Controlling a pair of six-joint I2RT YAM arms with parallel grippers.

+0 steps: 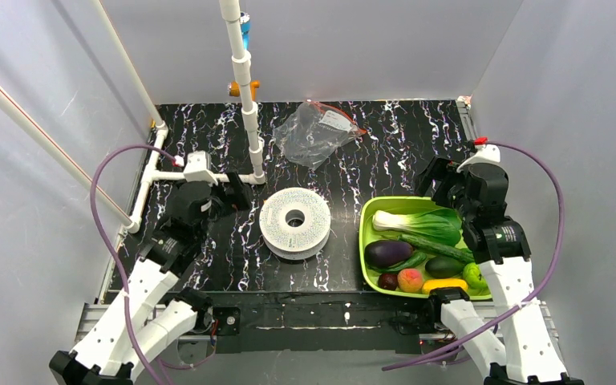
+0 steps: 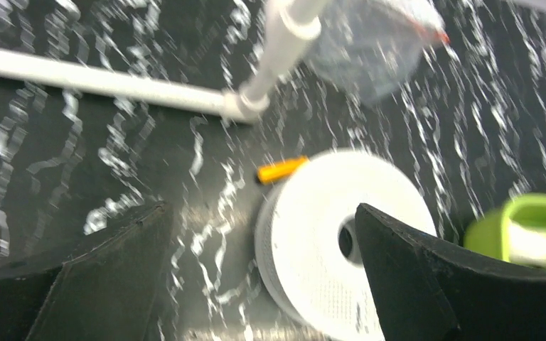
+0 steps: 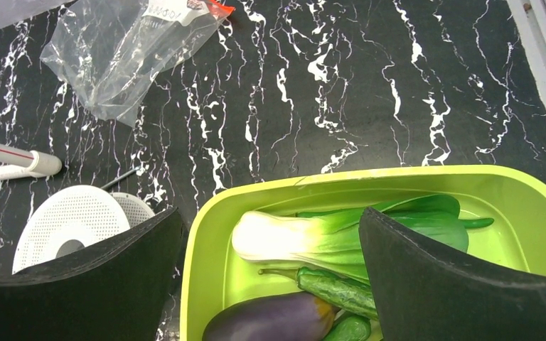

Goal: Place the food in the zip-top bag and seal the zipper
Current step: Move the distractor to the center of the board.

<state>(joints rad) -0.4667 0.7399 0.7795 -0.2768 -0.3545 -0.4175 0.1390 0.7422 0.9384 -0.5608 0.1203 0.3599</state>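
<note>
The clear zip-top bag (image 1: pixel 315 131) lies flat at the back middle of the table, its red-orange zipper (image 1: pixel 339 110) along the far right edge. It also shows in the right wrist view (image 3: pixel 128 50) and, blurred, in the left wrist view (image 2: pixel 377 39). The food lies in a lime green tray (image 1: pixel 366 241): bok choy (image 1: pixel 417 224), cucumbers (image 1: pixel 437 247), purple eggplant (image 1: pixel 388 253), avocado (image 1: pixel 444 266), plum (image 1: pixel 387 281), peach (image 1: pixel 410 280), yellow piece (image 1: pixel 444 285), green round one (image 1: pixel 474 275). My right gripper (image 3: pixel 270 277) is open above the tray's back edge. My left gripper (image 2: pixel 259 273) is open and empty, left of the spool.
A white ribbed spool (image 1: pixel 294 222) lies mid-table between the arms. A white pipe stand (image 1: pixel 243 88) rises at the back left, with a horizontal pipe (image 2: pixel 99 82) along the table. An orange piece (image 2: pixel 281 170) lies behind the spool. Grey walls close in all sides.
</note>
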